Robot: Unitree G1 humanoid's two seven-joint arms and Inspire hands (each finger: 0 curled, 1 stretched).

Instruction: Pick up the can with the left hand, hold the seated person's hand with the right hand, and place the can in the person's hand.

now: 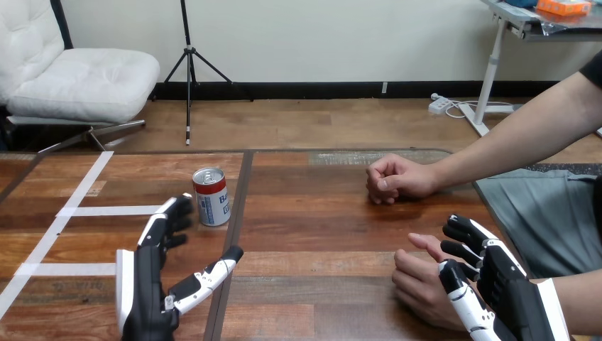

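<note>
A red, white and blue can [211,197] stands upright on the wooden table [319,241], left of the middle. My left hand [150,273] is open just in front of it and a little to its left, fingertips short of the can and thumb spread to the right. The person's hand [420,282] rests on the table at the lower right, fingers loosely curled. My right hand [500,280] is right beside it on its right, fingers relaxed, thumb in the air above the hand; I see no grip round it. The person's other hand [394,179] lies as a fist farther back.
White tape lines [85,211] mark the table's left part. A dark seam [238,227] runs down the table just right of the can. The person's forearm [511,142] reaches in from the upper right.
</note>
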